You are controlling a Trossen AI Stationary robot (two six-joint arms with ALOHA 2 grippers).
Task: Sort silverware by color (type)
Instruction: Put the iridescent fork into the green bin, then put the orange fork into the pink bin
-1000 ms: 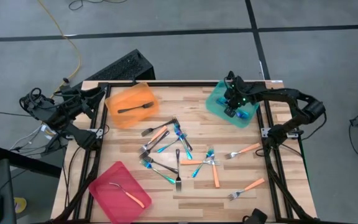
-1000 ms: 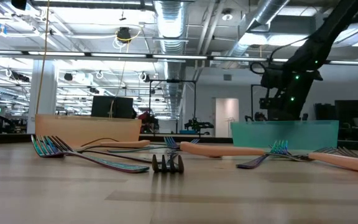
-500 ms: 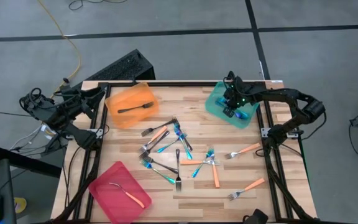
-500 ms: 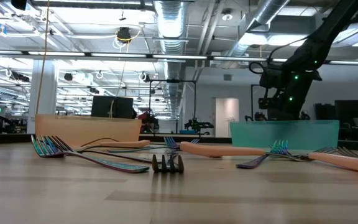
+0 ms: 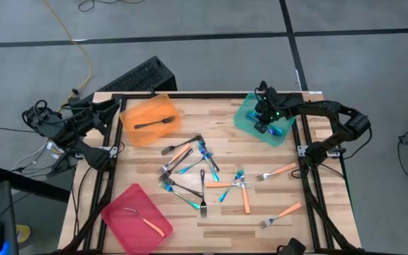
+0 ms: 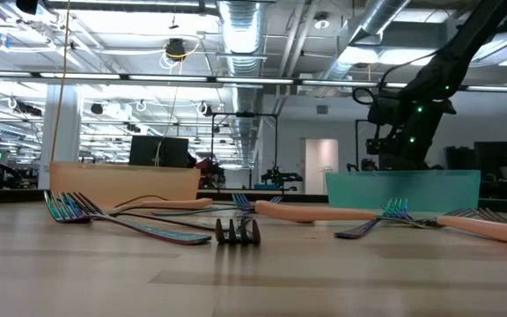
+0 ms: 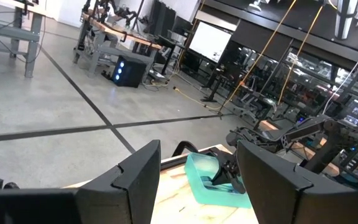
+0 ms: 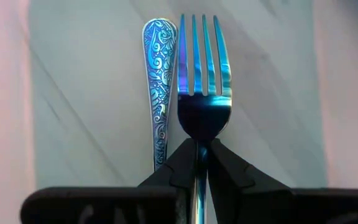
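Note:
My right gripper point(image 5: 263, 127) hangs over the teal tray point(image 5: 248, 112) at the table's far right, shut on a blue fork point(image 8: 204, 81). A second blue fork's patterned handle point(image 8: 159, 81) lies on the tray floor right beside it. Many more forks with orange, blue or dark handles lie scattered on the middle of the table point(image 5: 197, 173). My left gripper point(image 7: 197, 180) waits open over the table's left edge, pointing level, with nothing between its fingers. My right gripper pinches the blue fork's neck point(image 8: 199, 144), just behind the base of the tines, between its two fingertips. The fingers slant steeply down into the teal tray. The tines stick out beyond the fingertips, and the handle is hidden behind the fingers. Whether the tines touch the tray floor, I cannot tell.
An orange tray point(image 5: 129, 113) at the far left holds a dark fork point(image 5: 154, 124). A pink tray point(image 5: 119, 212) at the near left holds an orange-handled fork point(image 5: 147, 221). Two orange-handled forks point(image 5: 278, 171) point(image 5: 282, 214) lie apart at the right.

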